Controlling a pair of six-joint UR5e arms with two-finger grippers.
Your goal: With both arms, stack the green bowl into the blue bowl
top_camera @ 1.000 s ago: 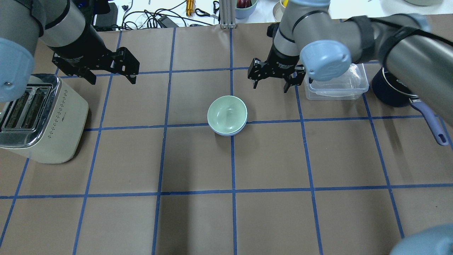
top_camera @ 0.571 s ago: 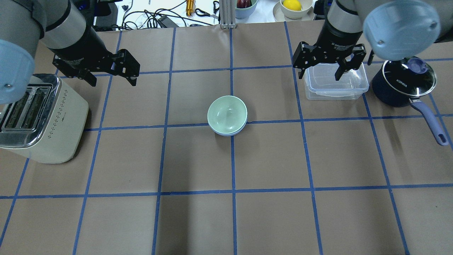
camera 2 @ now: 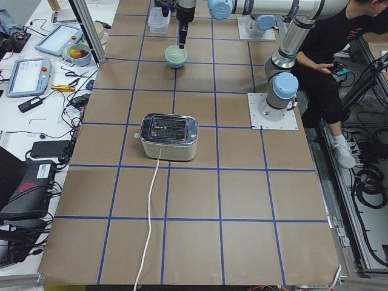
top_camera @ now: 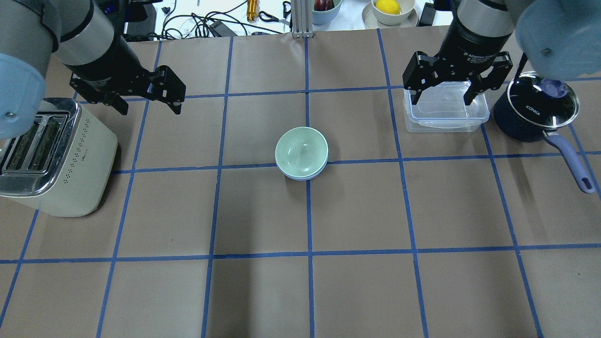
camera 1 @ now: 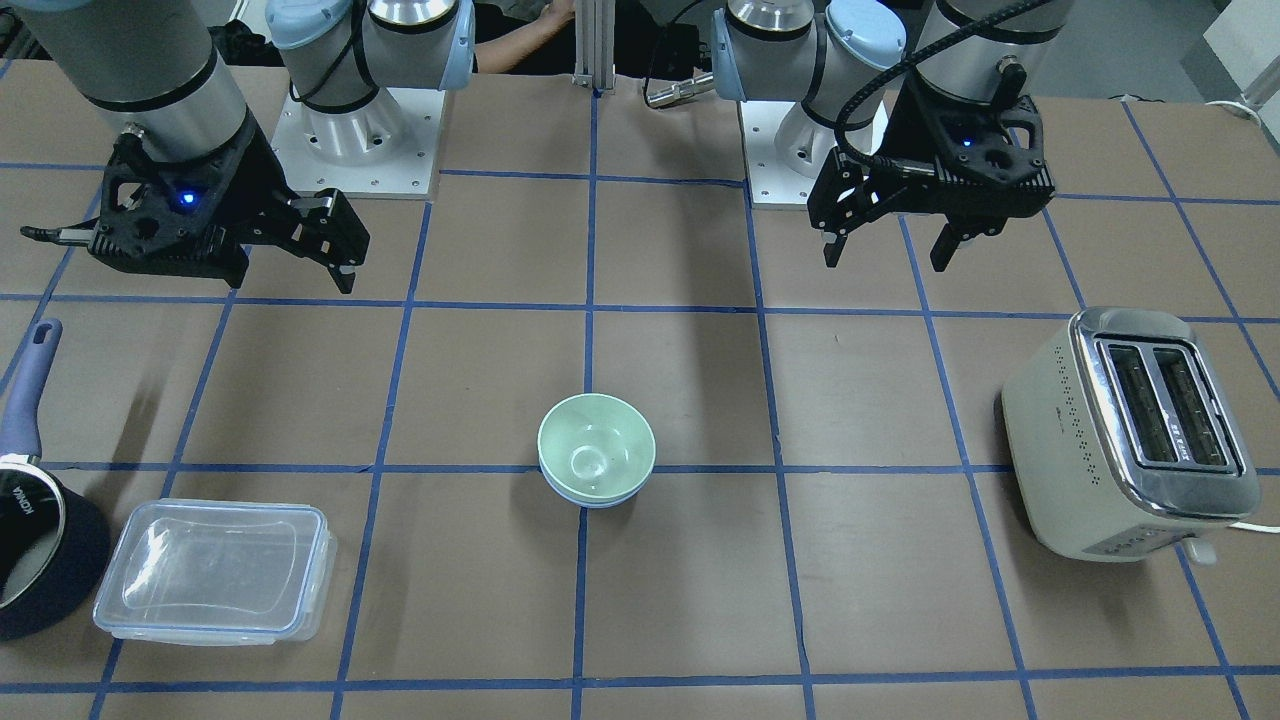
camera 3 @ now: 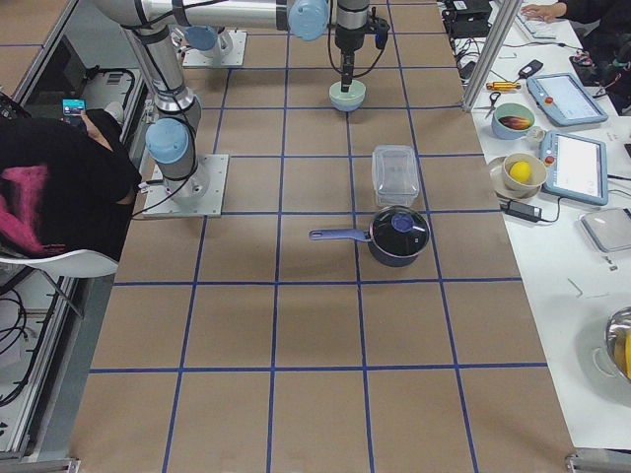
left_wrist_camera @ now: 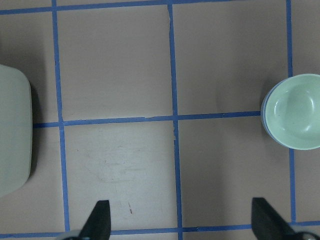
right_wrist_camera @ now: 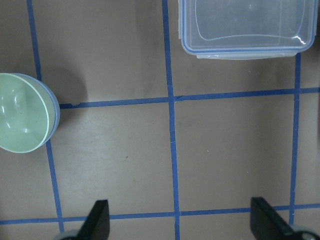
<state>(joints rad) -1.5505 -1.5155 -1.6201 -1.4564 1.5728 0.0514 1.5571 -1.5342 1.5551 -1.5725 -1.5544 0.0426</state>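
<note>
Seemingly finished, with green bowl (top_camera: 301, 150) nested inside blue bowl (top_camera: 300, 178), left gripper (top_camera: 151, 105) and right gripper (top_camera: 441, 101) spread empty, well apart, likely calling only for backing off.

left arm (top_camera: 87, 26): silver-grey tube, pale-blue joint caps
right arm (top_camera: 479, 16): same deal, black wrist
left gripper (camera 1: 885, 255) / right gripper (top_camera: 441, 99): black, tiny blue light each
cable (camera 1: 870, 78): black, thick-ish
</note>
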